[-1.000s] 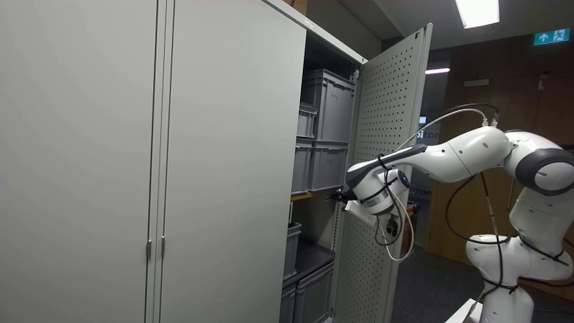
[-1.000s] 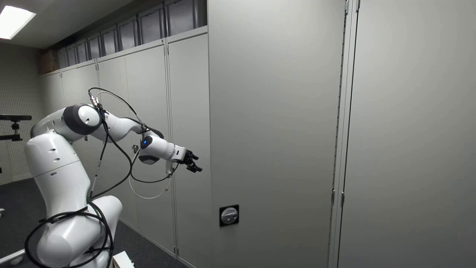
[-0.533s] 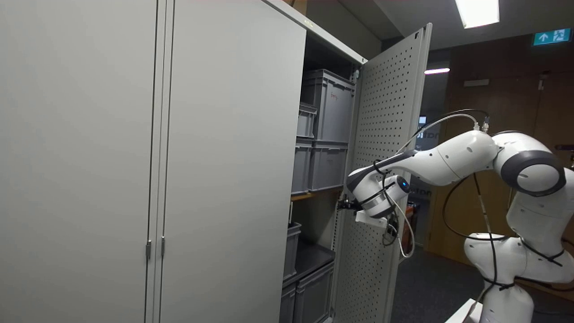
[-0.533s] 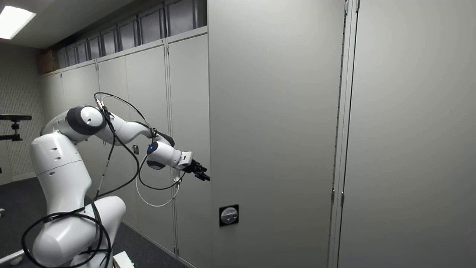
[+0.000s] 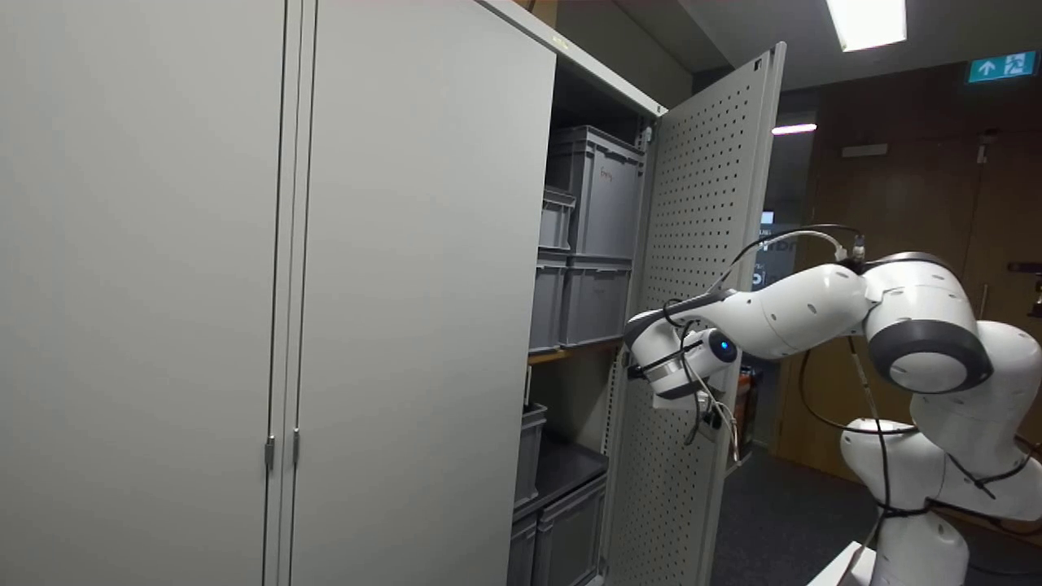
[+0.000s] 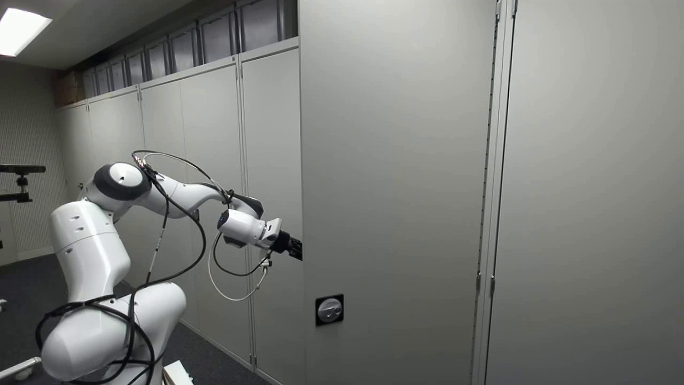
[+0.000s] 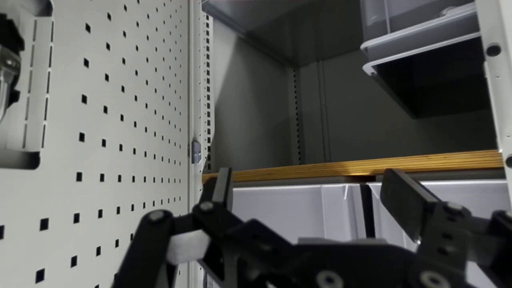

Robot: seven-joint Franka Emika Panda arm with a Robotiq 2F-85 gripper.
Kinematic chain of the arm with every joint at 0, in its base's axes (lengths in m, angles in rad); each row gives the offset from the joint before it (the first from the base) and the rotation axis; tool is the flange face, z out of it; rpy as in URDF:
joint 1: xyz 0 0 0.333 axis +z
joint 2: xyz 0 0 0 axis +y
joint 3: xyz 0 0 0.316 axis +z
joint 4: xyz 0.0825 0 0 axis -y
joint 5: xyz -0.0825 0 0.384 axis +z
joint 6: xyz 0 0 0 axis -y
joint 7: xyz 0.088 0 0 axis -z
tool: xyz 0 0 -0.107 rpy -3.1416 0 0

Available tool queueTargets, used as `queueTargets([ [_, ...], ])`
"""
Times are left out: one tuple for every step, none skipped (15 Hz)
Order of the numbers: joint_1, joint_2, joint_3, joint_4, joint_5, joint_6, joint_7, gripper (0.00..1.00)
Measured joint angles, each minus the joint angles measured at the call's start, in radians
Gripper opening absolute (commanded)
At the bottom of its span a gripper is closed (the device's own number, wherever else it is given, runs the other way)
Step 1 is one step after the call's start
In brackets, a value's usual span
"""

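The wrist view, standing upside down, tells most about the pincer: it is wide, its fingers well apart, facing into the cabinet. Neither exterior view lets that spread be read: in an exterior view just a dark end pokes out past the arm, and in an exterior view the fingertips vanish behind the edge of the swung-out door. The pincer is near the door's inner face; whether it touches cannot be told. That face, seen in the wrist view and in an exterior view, is pale, punched with rows of small square holes, and carries a black-and-metal latch. The outer face, smooth and grey, bears a round lock on a square black plate, seen in an exterior view. Inside the cabinet are boxy grey bins, with a tan wood strip, its grain streaky, along their base; an exterior view adds orange scrawl on a tall one. More bins line the cabinet tops in an exterior view, and a green sign shows in an exterior view.
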Motion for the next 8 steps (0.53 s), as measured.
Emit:
queueTargets([
  [-0.026, 0.032, 0.004, 0.011, 0.027, 0.0, -0.025, 1.0],
  [-0.052, 0.063, 0.005, 0.022, 0.056, 0.0, -0.051, 1.0],
  [-0.077, 0.093, 0.005, 0.032, 0.085, 0.0, -0.078, 1.0],
  [-0.1, 0.117, 0.005, 0.042, 0.11, 0.0, -0.103, 1.0],
  [-0.122, 0.141, 0.004, 0.051, 0.138, 0.0, -0.128, 1.0],
  [-0.141, 0.164, 0.003, 0.06, 0.165, 0.0, -0.15, 1.0],
  [-0.157, 0.187, 0.002, 0.068, 0.192, 0.0, -0.17, 1.0],
  [-0.172, 0.209, 0.001, 0.075, 0.219, 0.0, -0.191, 1.0],
])
